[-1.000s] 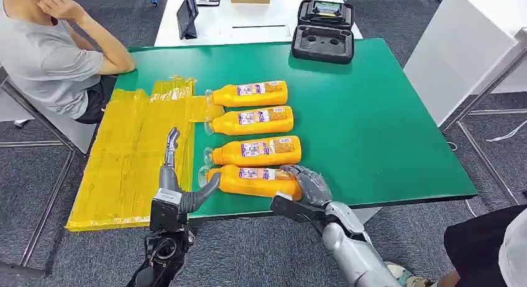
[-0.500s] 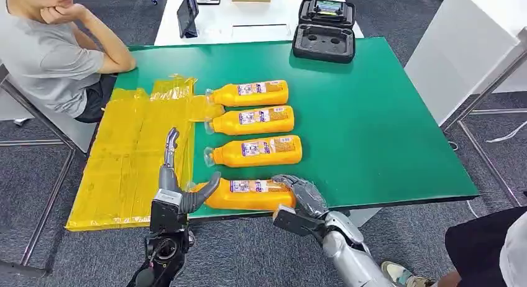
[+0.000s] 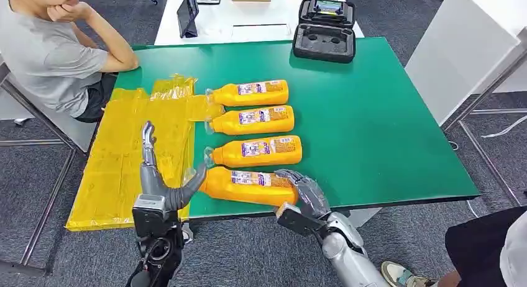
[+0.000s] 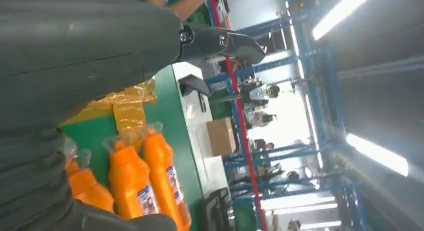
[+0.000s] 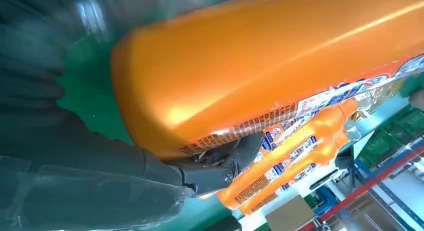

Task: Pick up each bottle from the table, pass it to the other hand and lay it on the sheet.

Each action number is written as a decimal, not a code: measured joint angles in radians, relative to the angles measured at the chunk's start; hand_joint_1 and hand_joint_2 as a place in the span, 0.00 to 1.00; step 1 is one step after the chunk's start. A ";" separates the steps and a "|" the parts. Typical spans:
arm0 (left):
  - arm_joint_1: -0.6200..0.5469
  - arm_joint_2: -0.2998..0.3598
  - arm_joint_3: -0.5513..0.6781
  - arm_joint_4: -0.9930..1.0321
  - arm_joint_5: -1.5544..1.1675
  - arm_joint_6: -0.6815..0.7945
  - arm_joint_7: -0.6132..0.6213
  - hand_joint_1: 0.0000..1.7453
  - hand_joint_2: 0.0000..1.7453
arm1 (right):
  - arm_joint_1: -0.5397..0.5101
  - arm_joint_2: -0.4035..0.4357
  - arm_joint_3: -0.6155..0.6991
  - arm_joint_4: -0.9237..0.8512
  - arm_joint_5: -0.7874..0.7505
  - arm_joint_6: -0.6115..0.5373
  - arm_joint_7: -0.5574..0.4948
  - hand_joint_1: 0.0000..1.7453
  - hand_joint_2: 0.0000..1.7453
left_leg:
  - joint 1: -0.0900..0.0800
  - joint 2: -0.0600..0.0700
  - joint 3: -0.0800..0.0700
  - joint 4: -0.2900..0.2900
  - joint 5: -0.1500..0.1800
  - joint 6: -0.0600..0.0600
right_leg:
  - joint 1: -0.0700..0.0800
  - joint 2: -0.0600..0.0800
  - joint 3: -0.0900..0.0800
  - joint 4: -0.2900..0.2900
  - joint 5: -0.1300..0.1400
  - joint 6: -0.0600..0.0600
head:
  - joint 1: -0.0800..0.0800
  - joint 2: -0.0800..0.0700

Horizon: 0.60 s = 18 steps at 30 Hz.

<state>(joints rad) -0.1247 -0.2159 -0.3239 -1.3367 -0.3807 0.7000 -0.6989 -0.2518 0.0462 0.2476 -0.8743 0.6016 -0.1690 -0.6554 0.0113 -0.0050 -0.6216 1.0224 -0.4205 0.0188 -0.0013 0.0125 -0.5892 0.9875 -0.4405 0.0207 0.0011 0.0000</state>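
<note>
Four orange plastic bottles with clear caps are laid in a row on the green table [image 3: 385, 132], and the nearest orange bottle [image 3: 248, 185] is the one in play. It is gripped at its base by the right hand [image 3: 303, 194], fingers wrapped round the body as the right wrist view shows [image 5: 215, 171]. Since half a second ago its cap end has been swung up and to the left, so that it now lies tilted, neck just beside the thumb of the left hand [image 3: 163, 186]. That left hand has been shifted left over the crinkled yellow plastic sheet [image 3: 118, 156], fingers spread apart and nothing held. The handover is judged to be just beginning; no grasp by the left hand is seen yet. Three other orange bottles [image 3: 252, 120] are left untouched beyond, with a seated person in a grey shirt [image 3: 50, 57] at the far left.
</note>
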 measured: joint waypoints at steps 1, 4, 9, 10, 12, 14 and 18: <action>0.002 -0.001 0.005 -0.007 -0.003 0.000 0.000 0.00 1.00 | 0.001 0.000 0.000 0.000 0.000 -0.002 0.000 1.00 1.00 | 0.000 0.000 0.000 0.000 0.000 0.000 | 0.000 0.000 0.000 0.000 0.000 0.000 | 0.000 0.000; 0.014 -0.012 0.023 -0.040 -0.023 0.000 0.000 0.00 1.00 | 0.001 0.000 0.000 0.000 -0.002 -0.024 0.001 1.00 1.00 | 0.000 0.000 0.000 0.000 0.000 0.000 | 0.000 0.000 0.000 0.000 0.000 0.000 | 0.000 0.000; 0.042 -0.023 0.054 -0.134 -0.040 0.000 0.000 0.00 1.00 | 0.003 0.001 -0.008 0.000 -0.016 -0.102 0.006 1.00 1.00 | 0.000 0.000 0.000 0.000 0.000 0.000 | 0.000 0.000 0.000 0.000 0.000 0.000 | 0.000 0.000; 0.048 -0.026 0.059 -0.154 -0.045 0.000 0.000 0.00 1.00 | 0.004 0.001 -0.010 0.000 -0.023 -0.117 0.006 1.00 1.00 | 0.000 0.000 0.000 0.000 0.000 0.000 | 0.000 0.000 0.000 0.000 0.000 0.000 | 0.000 0.000; 0.060 -0.037 0.074 -0.197 -0.049 0.000 0.000 0.00 1.00 | 0.010 0.002 -0.017 -0.003 -0.037 -0.139 0.008 1.00 1.00 | 0.000 0.000 -0.001 0.000 0.000 0.000 | 0.000 0.000 0.000 0.000 0.000 0.000 | 0.000 0.000; 0.067 -0.041 0.082 -0.231 -0.041 0.000 0.000 0.00 1.00 | 0.014 0.005 -0.026 -0.006 -0.051 -0.154 0.010 1.00 1.00 | 0.000 0.000 -0.001 0.000 0.000 0.000 | 0.000 0.000 -0.001 0.000 0.000 0.000 | 0.000 0.000; 0.079 -0.047 0.090 -0.248 0.009 0.000 -0.001 0.00 1.00 | 0.021 0.012 -0.042 -0.017 -0.084 -0.195 -0.008 1.00 1.00 | 0.000 0.000 -0.001 0.000 0.000 0.000 | 0.000 0.000 -0.001 0.000 0.000 0.000 | 0.000 0.000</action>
<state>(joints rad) -0.0455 -0.2628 -0.2342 -1.5847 -0.3718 0.7000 -0.6996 -0.2312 0.0580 0.2060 -0.8915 0.5176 -0.3640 -0.6630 0.0113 -0.0050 -0.6223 1.0224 -0.4205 0.0188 -0.0013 0.0125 -0.5901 0.9875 -0.4405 0.0207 0.0015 0.0000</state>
